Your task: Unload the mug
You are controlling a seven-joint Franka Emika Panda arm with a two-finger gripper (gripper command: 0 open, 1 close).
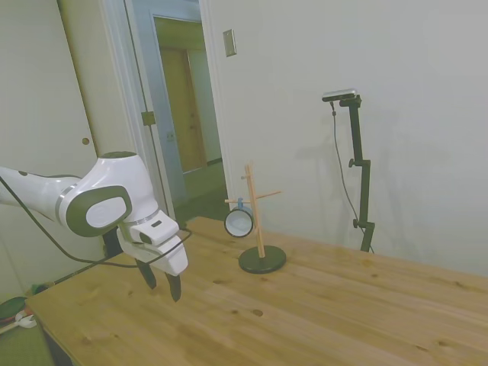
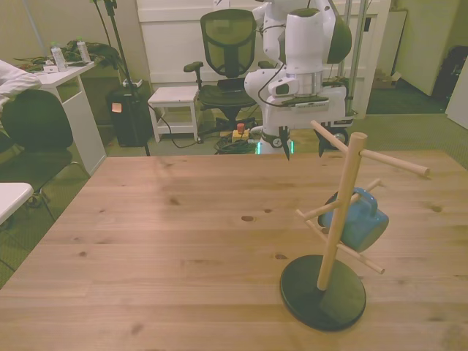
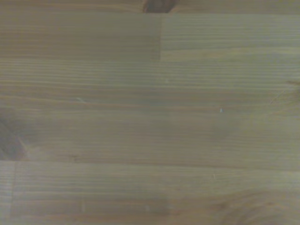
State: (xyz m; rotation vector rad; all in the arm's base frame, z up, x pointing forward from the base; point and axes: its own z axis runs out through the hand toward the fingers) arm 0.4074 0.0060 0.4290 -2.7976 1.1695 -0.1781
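Note:
The light-blue mug (image 2: 360, 221) hangs by its handle on a lower peg of the wooden peg stand (image 2: 336, 223), which rises from a round black base (image 2: 323, 298) toward the front view's right. In the side view the mug (image 1: 239, 222) shows its white inside, hanging on the side of the stand (image 1: 258, 221) that faces the arm. My gripper (image 1: 162, 280) hovers just above the table, well short of the stand, fingers open and empty. In the front view the gripper (image 2: 302, 148) sits behind the stand's upper pegs. The wrist view shows only bare wood.
The wooden table (image 2: 168, 241) holds nothing but the stand. Behind it in the front view are an office chair (image 2: 228, 51), a white stool (image 2: 174, 99), a black bin (image 2: 126, 113) and a desk (image 2: 62, 88). The side view shows a wall and an open doorway (image 1: 187, 114).

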